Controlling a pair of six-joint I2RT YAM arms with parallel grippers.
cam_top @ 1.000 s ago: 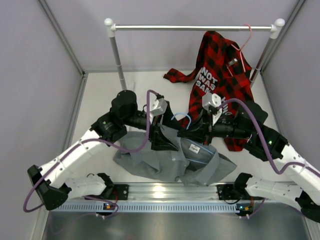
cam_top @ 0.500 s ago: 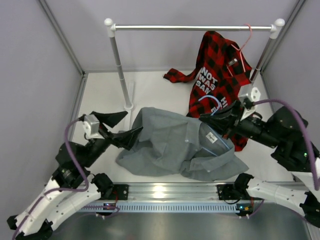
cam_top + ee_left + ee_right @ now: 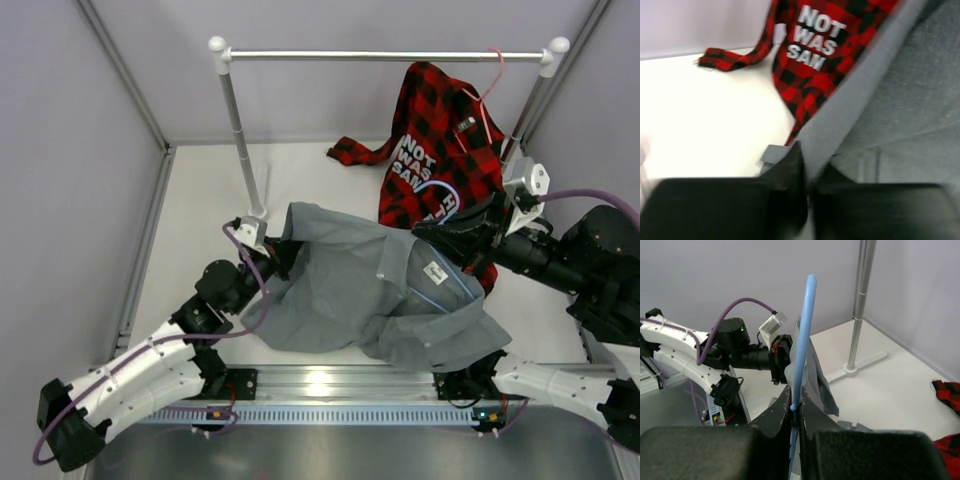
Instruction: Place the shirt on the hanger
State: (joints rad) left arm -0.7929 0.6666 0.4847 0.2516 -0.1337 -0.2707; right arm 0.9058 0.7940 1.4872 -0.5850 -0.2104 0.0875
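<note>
Appears mid-threading, with shirt [image 3: 340,290] spread low over table [image 3: 200,200] between the arms, left jaws pinching its edge, right jaws clamped on hanger [image 3: 808,320] at the collar; calls next, probably, for sliding hanger's far arm into the held shoulder.

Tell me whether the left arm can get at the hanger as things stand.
Probably not: the left tool is shut on the shirt, and the hanger sits across that shirt, held in the right tool.
</note>
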